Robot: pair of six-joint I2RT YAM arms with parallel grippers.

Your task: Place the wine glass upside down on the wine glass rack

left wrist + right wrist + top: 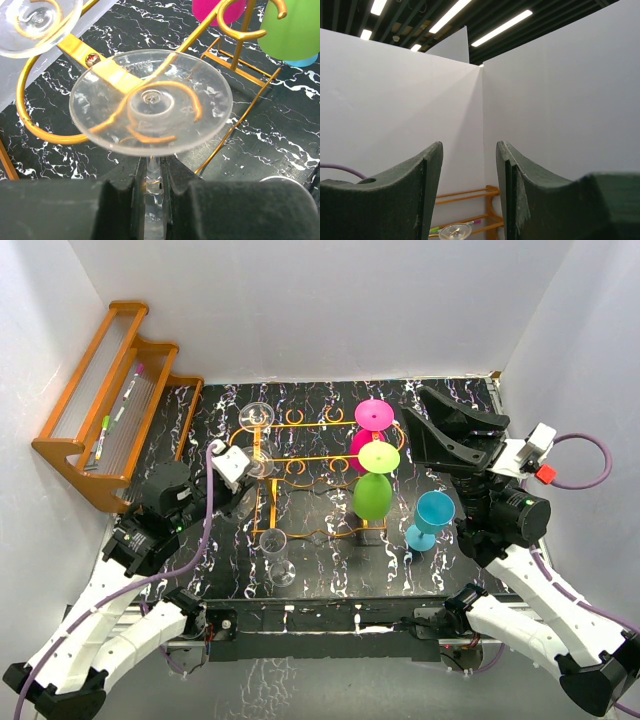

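Clear wine glass (150,102) — stem clamped in left pincer (153,176), foot up; right pincer (469,195) apart.

I'm working in a lab test cell: white panels (300,300) box in my marbled table (330,580), with strip lights (501,27) on a bare industrial ceiling (420,20).

Bright, even light is flooding the scene; ceiling strip lights (500,27) are blowing out, glare is glinting on the wine glass rack (72,46), fgd below it blurring.
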